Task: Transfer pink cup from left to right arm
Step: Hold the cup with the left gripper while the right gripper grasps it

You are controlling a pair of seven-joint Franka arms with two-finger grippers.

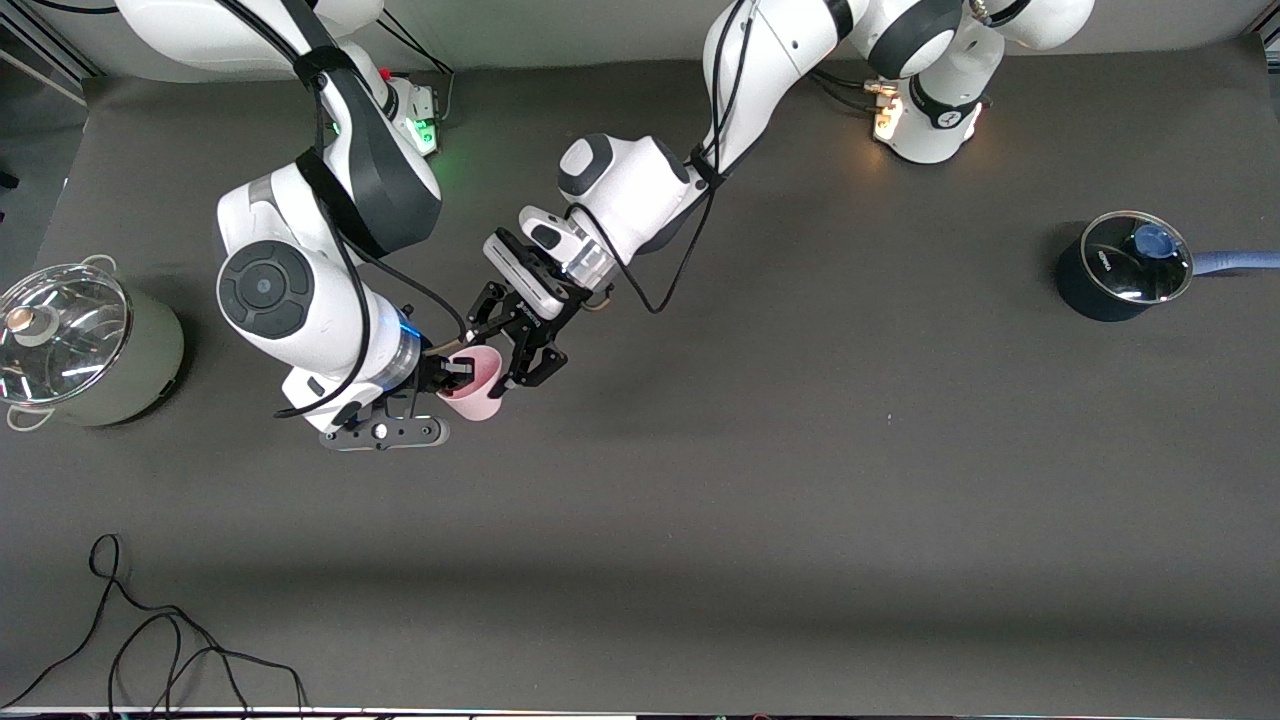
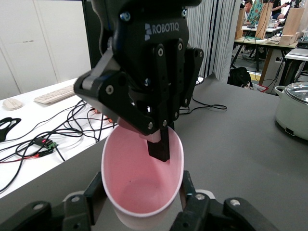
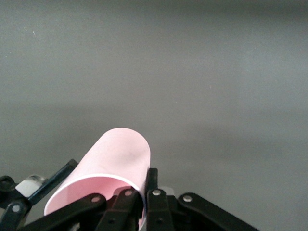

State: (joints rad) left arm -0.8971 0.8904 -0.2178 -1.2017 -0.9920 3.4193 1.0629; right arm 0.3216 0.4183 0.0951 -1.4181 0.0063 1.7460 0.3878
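The pink cup (image 1: 478, 388) is held tilted in the air over the middle of the table, its mouth turned toward the right gripper. My left gripper (image 1: 500, 362) reaches it from the side, with a finger (image 2: 94, 191) against each side of the cup (image 2: 139, 187). My right gripper (image 1: 452, 376) pinches the cup's rim, with one finger (image 2: 159, 147) inside the cup. The right wrist view shows the right gripper (image 3: 147, 185) shut on the cup's wall (image 3: 115, 154). Both grippers hold the cup.
A pale green pot (image 1: 90, 345) with a glass lid stands at the right arm's end of the table. A dark blue saucepan (image 1: 1125, 268) with a glass lid stands at the left arm's end. A black cable (image 1: 150, 640) lies near the front edge.
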